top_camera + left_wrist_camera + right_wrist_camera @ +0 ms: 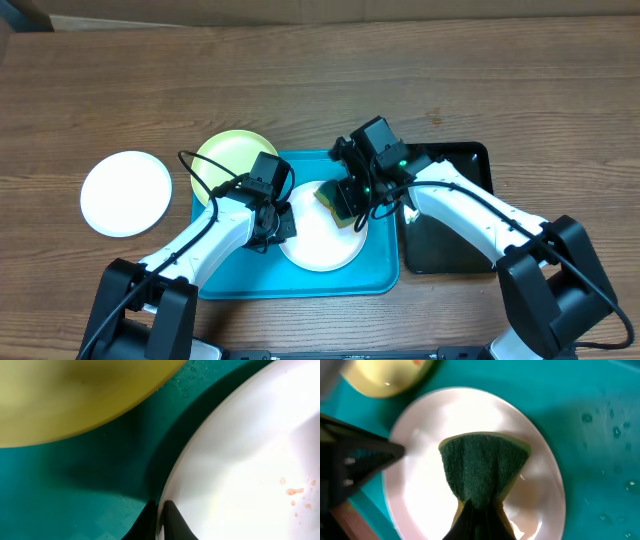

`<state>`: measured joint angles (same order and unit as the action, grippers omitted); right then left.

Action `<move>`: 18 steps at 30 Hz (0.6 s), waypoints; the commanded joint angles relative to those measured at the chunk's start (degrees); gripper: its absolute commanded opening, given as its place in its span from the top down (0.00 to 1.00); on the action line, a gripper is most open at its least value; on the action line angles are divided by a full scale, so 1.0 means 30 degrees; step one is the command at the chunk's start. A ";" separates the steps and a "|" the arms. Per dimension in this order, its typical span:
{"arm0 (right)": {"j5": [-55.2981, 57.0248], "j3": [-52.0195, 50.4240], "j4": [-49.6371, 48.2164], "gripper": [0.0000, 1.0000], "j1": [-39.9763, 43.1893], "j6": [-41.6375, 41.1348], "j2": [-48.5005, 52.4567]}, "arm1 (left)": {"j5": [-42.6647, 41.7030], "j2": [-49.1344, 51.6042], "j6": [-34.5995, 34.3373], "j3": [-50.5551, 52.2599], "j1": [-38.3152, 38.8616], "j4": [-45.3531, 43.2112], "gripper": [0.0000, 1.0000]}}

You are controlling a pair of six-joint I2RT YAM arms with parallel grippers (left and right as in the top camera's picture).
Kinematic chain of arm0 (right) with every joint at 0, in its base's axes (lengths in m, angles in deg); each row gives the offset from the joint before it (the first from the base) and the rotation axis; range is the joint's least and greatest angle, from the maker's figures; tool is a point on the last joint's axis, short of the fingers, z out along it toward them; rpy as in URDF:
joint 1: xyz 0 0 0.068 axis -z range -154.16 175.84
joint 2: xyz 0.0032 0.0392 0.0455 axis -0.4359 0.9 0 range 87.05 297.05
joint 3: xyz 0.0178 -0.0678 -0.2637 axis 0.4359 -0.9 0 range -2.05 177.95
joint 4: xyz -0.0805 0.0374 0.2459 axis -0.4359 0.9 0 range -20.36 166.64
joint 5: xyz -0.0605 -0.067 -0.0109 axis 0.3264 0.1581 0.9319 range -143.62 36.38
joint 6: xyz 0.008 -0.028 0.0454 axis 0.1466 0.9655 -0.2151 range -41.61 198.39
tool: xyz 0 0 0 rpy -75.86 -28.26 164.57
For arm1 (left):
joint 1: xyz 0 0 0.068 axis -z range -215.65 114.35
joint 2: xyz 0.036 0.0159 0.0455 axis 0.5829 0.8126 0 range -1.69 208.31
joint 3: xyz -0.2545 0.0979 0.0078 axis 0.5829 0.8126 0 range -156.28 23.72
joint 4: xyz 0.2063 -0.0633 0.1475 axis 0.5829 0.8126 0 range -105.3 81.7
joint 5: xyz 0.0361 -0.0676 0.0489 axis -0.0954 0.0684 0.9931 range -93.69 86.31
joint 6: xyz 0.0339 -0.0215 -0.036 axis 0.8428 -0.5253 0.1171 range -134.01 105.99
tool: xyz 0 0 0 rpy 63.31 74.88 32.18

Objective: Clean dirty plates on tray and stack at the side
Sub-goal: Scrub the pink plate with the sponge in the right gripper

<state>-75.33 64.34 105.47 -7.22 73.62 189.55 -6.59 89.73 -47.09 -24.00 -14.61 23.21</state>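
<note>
A white plate lies on the turquoise tray. My left gripper is shut on its left rim; small reddish specks show on the plate in the left wrist view. My right gripper is shut on a green-and-yellow sponge pressed on the plate's far edge; in the right wrist view the sponge covers part of the plate. A pale lime-green plate sits at the tray's far left corner, partly over the rim. A second white plate lies on the table to the left.
A black tray lies right of the turquoise tray, under my right arm. Water drops dot the turquoise tray. The wooden table extends behind.
</note>
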 commanded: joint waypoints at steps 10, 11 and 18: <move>0.1151 -0.3789 -0.3934 0.96 -0.0474 -0.6237 -0.0044 | 0.0240 0.0007 0.0153 -0.0087 0.0124 -0.0051 0.93; 0.1151 -0.4014 -0.4204 0.96 -0.0634 -0.6608 -0.0044 | 0.0240 0.0007 0.0153 -0.0095 0.0124 -0.0058 0.93; 0.1297 -0.5508 -0.6484 0.96 -0.1902 -1.0061 -0.0044 | 0.0328 0.0015 0.0160 -0.0087 0.0124 -0.0066 0.93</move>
<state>-71.75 50.33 86.65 -10.96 50.71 189.20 -6.13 89.73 -47.09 -24.00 -14.64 23.25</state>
